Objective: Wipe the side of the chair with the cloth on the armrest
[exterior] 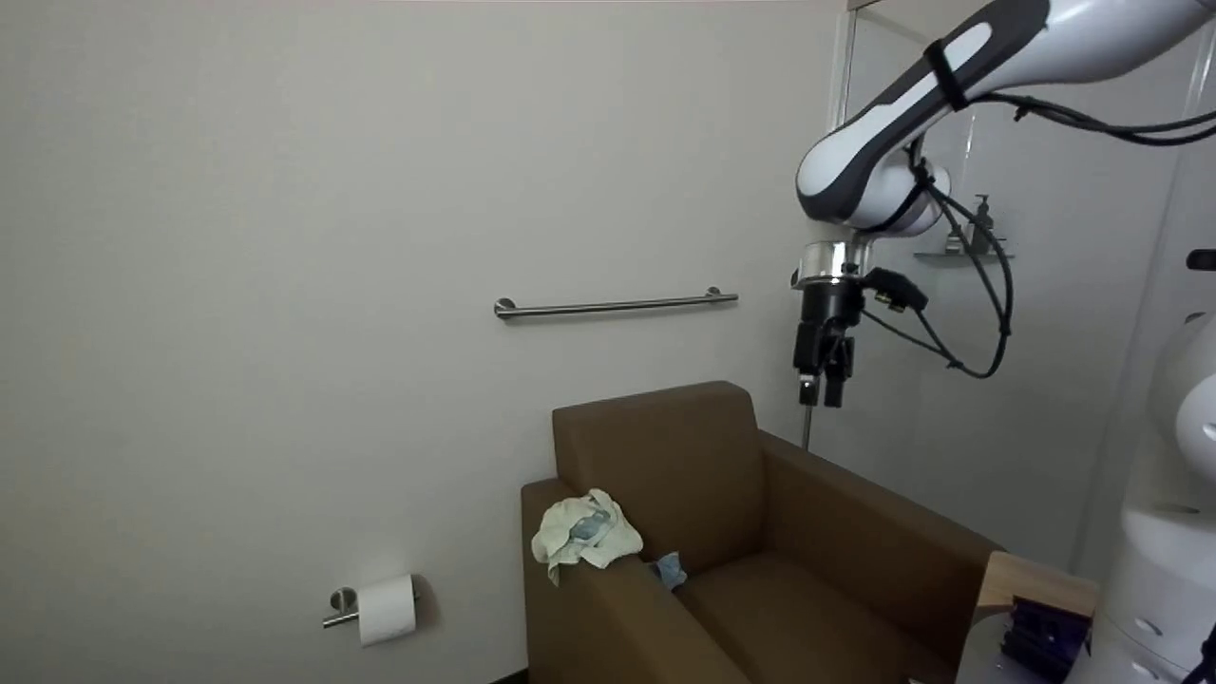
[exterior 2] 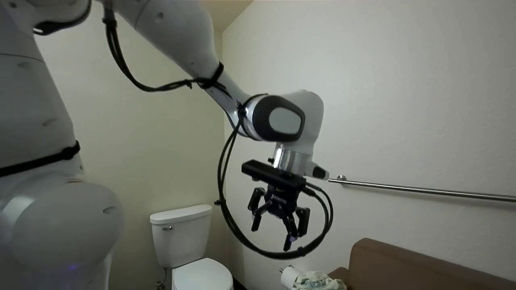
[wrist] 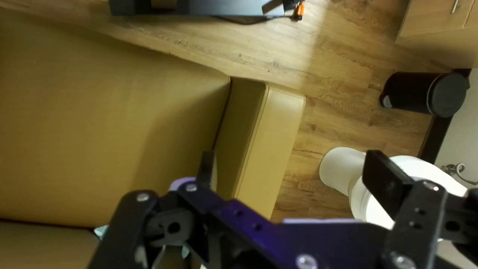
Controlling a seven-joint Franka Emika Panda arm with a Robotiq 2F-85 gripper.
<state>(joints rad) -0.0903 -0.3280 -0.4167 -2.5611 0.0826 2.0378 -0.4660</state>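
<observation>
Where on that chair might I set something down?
Bare: most of the seat before the backrest, and the front of the armrest holding the cloth. Crowded: that armrest's rear, and the corner beside it, where a blue rag lies.

Brand mark, 1 word: in an exterior view, sm. pale capital letters (exterior 2: 279, 199) on the black, jointed two-finger gripper (exterior 2: 271, 234) read "ROBOTIQ". They're on the gripper's central body, btwn its two sets of linkages & just below the flat, black, bar-shaped housing (exterior 2: 266, 172); line is tilted, dropping a bit toward pic. right. Letters v. tiny, only just legible. Up & to the right of the gripper in an exterior view, dark pump-top bottle (exterior: 982, 226) on a narrow wall shelf (exterior: 936, 255): any print too sm. to read.
</observation>
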